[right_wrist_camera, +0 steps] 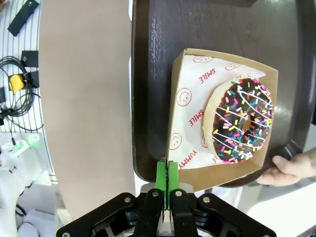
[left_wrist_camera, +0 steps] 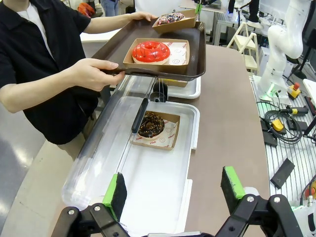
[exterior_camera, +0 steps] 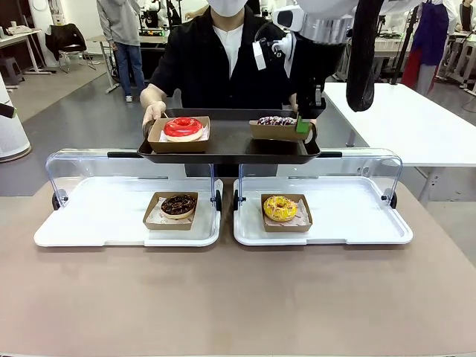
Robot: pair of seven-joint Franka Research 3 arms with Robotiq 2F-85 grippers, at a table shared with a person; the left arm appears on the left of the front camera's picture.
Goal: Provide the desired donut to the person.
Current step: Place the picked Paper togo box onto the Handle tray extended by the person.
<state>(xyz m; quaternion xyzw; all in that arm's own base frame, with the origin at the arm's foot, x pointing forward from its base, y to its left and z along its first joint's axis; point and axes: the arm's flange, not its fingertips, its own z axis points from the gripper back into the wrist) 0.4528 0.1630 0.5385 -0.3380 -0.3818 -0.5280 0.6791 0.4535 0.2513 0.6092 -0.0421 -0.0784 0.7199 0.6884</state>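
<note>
Brown tabletop (exterior_camera: 238, 297) had two white trays with clear lids up, and the person (exterior_camera: 223, 67) held a dark serving tray (exterior_camera: 229, 145) across it, long side running left-right. Right gripper (right_wrist_camera: 166, 180) was pinched shut on the near edge of the sprinkle donut's box (right_wrist_camera: 187, 143), which hung just above the tray's right end. Right wrist view showed the sprinkle donut (right_wrist_camera: 242, 123) from straight above; front view barely did. Left gripper (left_wrist_camera: 173, 190) hung wide open, holding nothing, beyond the left end of the tray holding the chocolate donut (left_wrist_camera: 150, 124).
</note>
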